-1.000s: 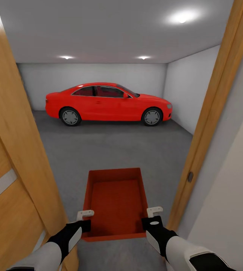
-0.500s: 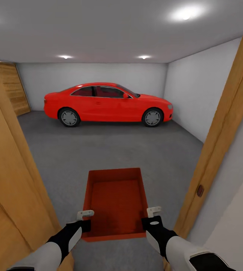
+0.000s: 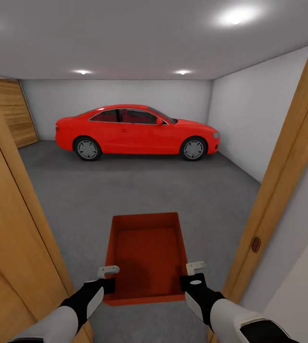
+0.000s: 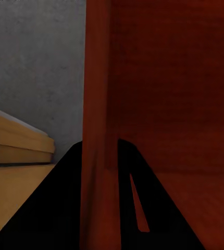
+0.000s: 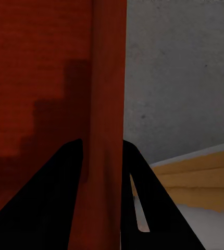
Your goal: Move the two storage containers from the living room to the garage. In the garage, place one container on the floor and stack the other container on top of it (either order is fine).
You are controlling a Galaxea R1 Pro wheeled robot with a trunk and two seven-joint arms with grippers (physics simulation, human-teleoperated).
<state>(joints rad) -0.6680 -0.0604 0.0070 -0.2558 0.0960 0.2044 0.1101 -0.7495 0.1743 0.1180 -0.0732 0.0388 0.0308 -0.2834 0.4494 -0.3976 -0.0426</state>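
A red-orange storage container [image 3: 145,255] is carried level in front of me, open side up and empty. My left gripper [image 3: 107,272] is shut on its left wall [image 4: 97,130], and my right gripper [image 3: 195,267] is shut on its right wall [image 5: 108,130]. Dark fingers straddle each wall in both wrist views. Beyond the doorway lies the garage, with a dark grey concrete floor [image 3: 139,186] and pale grey walls [image 3: 235,114].
Orange-wood door frames stand close on both sides, left [image 3: 11,228] and right [image 3: 287,157]. A red car [image 3: 135,131] is parked across the far end of the garage. A wooden panel [image 3: 13,112] lines the far left wall. Open floor lies between me and the car.
The view has edged forward in the doorway: the left door has slid toward the edge of the frame and more of the garage's left side shows. The container stays held the same way.
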